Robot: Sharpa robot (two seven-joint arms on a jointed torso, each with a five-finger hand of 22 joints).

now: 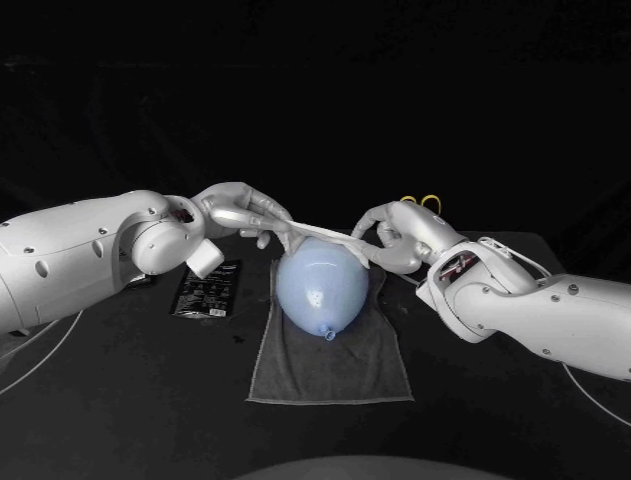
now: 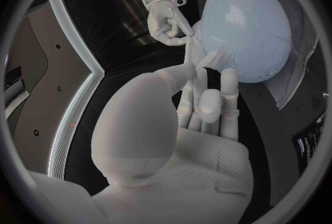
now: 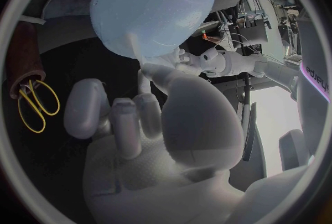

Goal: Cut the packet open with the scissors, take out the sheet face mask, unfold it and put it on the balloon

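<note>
The pale blue rubber balloon (image 1: 322,285) lies on a dark grey cloth towel (image 1: 330,372) on the black bench (image 1: 113,400). Its knot points toward the robot. The white sheet face mask (image 1: 315,232) is out of its packet and is drawn into a narrow strip that crosses the far, rounded end of the balloon. The left hand (image 1: 250,215) pinches one end of this strip at the left side of the balloon. The right hand (image 1: 390,235) pinches the other end at the right side of the balloon, with its other fingers curled. The flat black packet (image 1: 207,290) lies on the bench just left of the balloon, beside the towel. The scissors with yellow handles (image 3: 32,91) lie beyond the balloon on its right, behind the right hand.
</note>
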